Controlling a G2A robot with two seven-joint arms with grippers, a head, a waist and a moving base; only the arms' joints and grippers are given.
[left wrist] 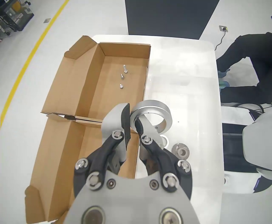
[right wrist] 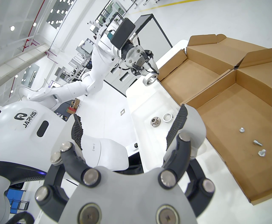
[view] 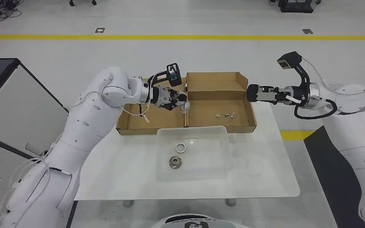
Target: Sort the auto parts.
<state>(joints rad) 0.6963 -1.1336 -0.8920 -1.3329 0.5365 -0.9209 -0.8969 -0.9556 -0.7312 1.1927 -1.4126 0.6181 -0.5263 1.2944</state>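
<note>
My left gripper (left wrist: 132, 117) is shut on the wall of a large silver metal ring (left wrist: 156, 114), held in the air over the edge between the left cardboard box (view: 137, 122) and the right one; the ring (right wrist: 150, 78) hangs from that gripper (right wrist: 153, 68) in the right wrist view too. In the clear plastic tray lie a small white ring (view: 180, 147) and a metal flanged hub (view: 174, 162). Three bolts (view: 226, 114) lie in the right cardboard box (view: 248, 117). My right gripper (right wrist: 130, 125) stands open and empty, by that box's right end (view: 251, 93).
The two open cardboard boxes sit side by side along the back of the white table (view: 274, 176), with flaps standing up. The tray sits in front of them. A dark panel (left wrist: 170, 17) stands on the floor beyond the table.
</note>
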